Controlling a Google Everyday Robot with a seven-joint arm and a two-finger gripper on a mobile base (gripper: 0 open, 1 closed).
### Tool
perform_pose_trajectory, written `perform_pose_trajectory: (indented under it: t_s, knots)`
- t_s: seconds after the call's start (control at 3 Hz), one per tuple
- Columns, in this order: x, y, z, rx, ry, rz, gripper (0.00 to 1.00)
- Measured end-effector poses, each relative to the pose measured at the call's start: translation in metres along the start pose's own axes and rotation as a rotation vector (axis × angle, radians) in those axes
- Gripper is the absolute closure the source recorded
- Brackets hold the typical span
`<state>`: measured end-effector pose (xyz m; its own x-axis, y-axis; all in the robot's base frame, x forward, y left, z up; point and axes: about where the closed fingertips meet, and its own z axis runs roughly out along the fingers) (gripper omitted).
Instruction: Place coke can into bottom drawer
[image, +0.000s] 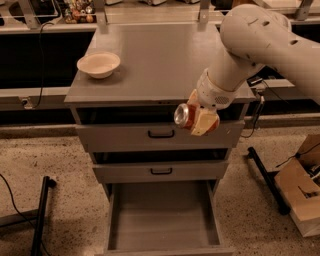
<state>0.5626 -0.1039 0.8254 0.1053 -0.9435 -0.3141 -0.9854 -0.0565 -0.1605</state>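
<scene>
The cream hand (202, 120) pinches the orange-red coke can (185, 116) past the grey counter (150, 65) edge, over the open grey bottom drawer (160, 215). The can's long axis is horizontal, silver top left.

- This looks like a robotics lab or test bay, not a home.
- A plain grey cabinet (150, 65) stands alone on the speckled hard floor (60, 170), away from any kitchen fittings, with its bottom drawer (160, 215) pulled out.
- Loose black cables (10, 192) trail over the floor, and another hangs by the cabinet's right side.
- Black stand legs (40, 215) rest on the floor on both sides.
- A cardboard box (300, 195) sits open at the right edge.
- Behind runs a long workbench (150, 15) with metal uprights and small clutter (77, 12).
- My gripper (197, 120) hangs before the cabinet's top drawer, clamped on the coke can (183, 115).
</scene>
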Motion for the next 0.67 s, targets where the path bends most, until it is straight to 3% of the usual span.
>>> perform_pose_trajectory:
  t_s: [0.33, 0.67]
  knots:
    - [0.034, -0.007, 0.05, -0.039, 0.033, 0.111, 1.0]
    - [0.071, 0.004, 0.11, -0.066, 0.046, 0.181, 1.0]
